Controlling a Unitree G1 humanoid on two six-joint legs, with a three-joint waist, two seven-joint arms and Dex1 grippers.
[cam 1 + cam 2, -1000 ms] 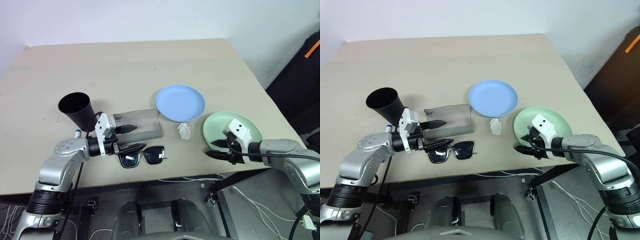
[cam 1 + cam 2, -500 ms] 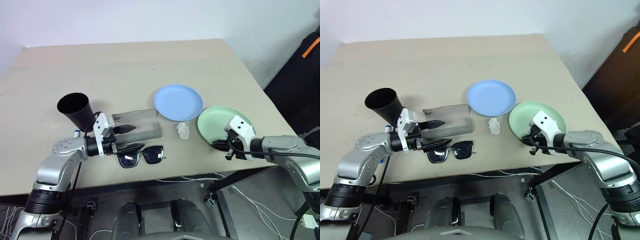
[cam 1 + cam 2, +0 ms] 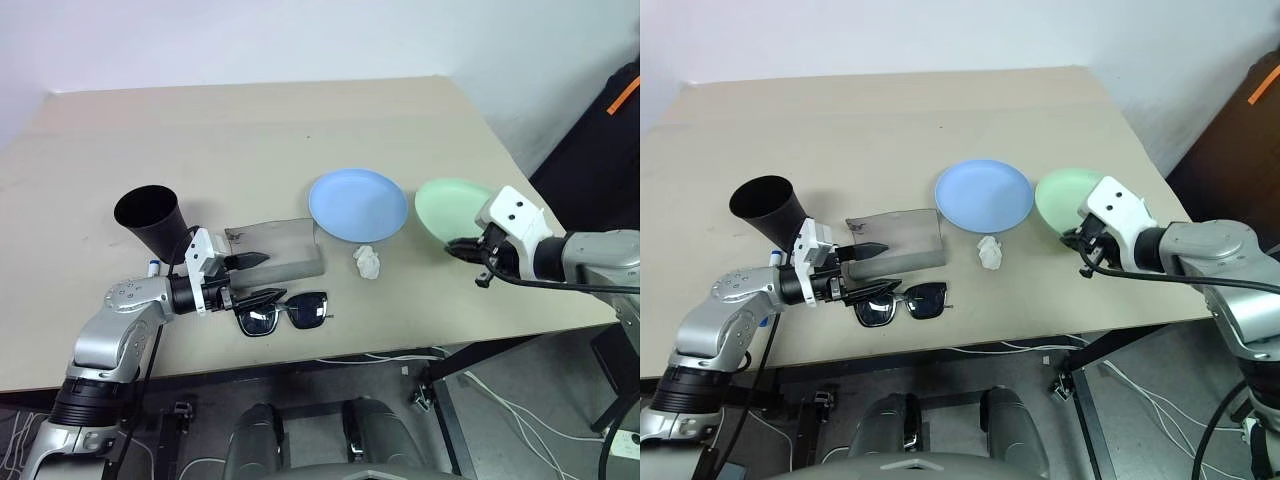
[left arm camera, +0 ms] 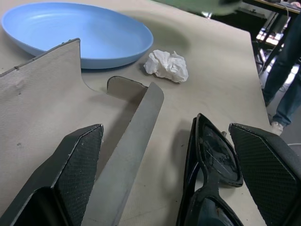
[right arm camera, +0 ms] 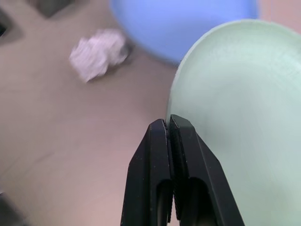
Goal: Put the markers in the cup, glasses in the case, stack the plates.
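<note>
- The big picture first: nothing on the beige table (image 3: 300, 130) looks finished yet, though by my reading the plate stacking is under way.
- The mint green plate (image 3: 452, 208) is up off the table, tilted, hanging just beside the light blue plate (image 3: 358, 204), which lies flat and bare near the middle.
- The right gripper (image 3: 468, 245) has its two black fingers (image 5: 169, 155) pinched tight on the near rim of the green plate; in the right wrist view the rim runs straight into the closed tips.
- What is left there, I judge: carry the green plate over the blue one and set it down.
- The grey case (image 3: 278, 250) lies flat beside the blue plate, with no sunglasses inside as far as I can see.
- The sunglasses (image 3: 284, 310) lie on the table just in front of the case, lenses toward the edge.
- The left gripper (image 3: 248, 277) hovers with its fingers (image 4: 70, 165) spread wide, gripping nothing; the case edge and one lens sit between them.
- The black cup (image 3: 152, 218) stands upright behind the left wrist; I cannot tell what is inside.
- One blue-capped marker (image 3: 154, 267) peeks out on the table beside the cup, so that job remains.
- A crumpled white paper scrap (image 3: 368, 261) lies between case and plates.
</note>
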